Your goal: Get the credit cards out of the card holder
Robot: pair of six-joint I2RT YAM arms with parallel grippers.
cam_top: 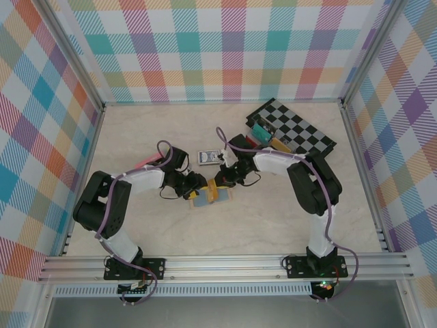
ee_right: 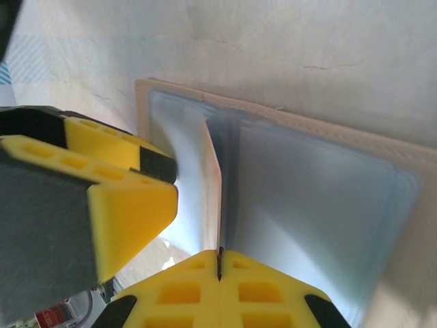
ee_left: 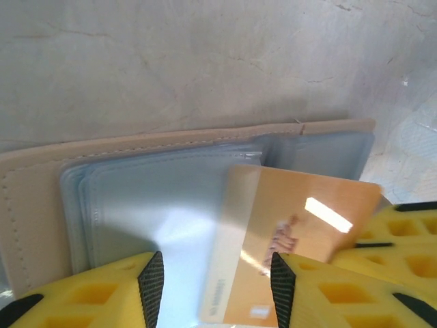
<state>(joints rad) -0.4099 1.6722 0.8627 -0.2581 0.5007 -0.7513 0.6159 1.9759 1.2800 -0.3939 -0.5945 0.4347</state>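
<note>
At the left of the pale marbled table [cam_top: 136,225] we see a thin red card [cam_top: 145,162] lying flat, partly hidden by the left arm. Near the middle, the left gripper [ee_left: 217,290] hangs low over the small folding card holder [ee_left: 41,205], tan outside with blue-grey clear sleeves. Its jaws stand apart and grip nothing. The holder lies open on the table, and a thin orange-yellow card [ee_left: 300,232] sticks partway out of a sleeve at an angle. Just right of it, the right gripper [ee_right: 220,270] has its jaws pressed together, pinching that card's edge. Beyond the holder lies a dark blue patterned card pack [cam_top: 208,157], and farther right a black-and-white chequered board [cam_top: 300,130].
</note>
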